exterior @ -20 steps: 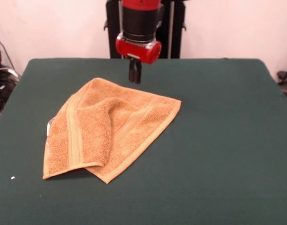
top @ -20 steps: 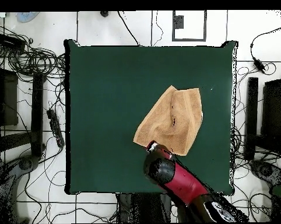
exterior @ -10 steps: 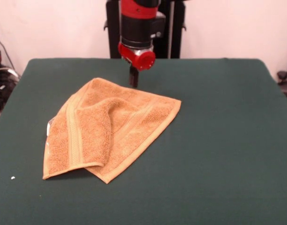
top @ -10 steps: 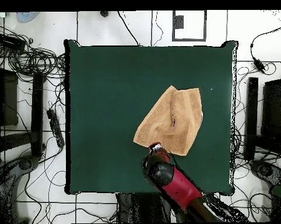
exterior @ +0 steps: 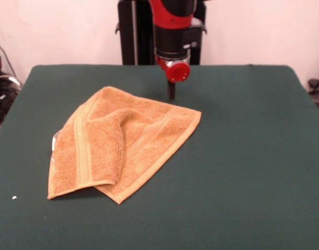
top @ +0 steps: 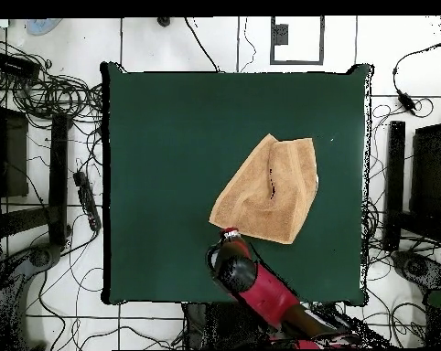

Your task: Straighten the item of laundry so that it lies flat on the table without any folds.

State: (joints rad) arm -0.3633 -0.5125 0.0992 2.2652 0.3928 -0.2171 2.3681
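While the towel point(exterior: 120, 143) lies crumpled on the dark green table point(exterior: 253, 166), the gripper point(exterior: 171, 92) hangs low over the cloth top just beyond the towel's far edge, close to its far right corner but not touching it. Its fingers read as one narrow dark stub pressed together, holding nothing. From overhead, the gripper point(top: 229, 234) sits beside the towel's point(top: 270, 192) lower left corner. The towel is folded: one side is doubled over the middle, leaving a raised ridge and a striped band running down the flap toward the table's near edge. A white tag point(exterior: 54, 138) peeks out from under its left side. A small white speck point(exterior: 14, 197) rests on the table near the front left corner.
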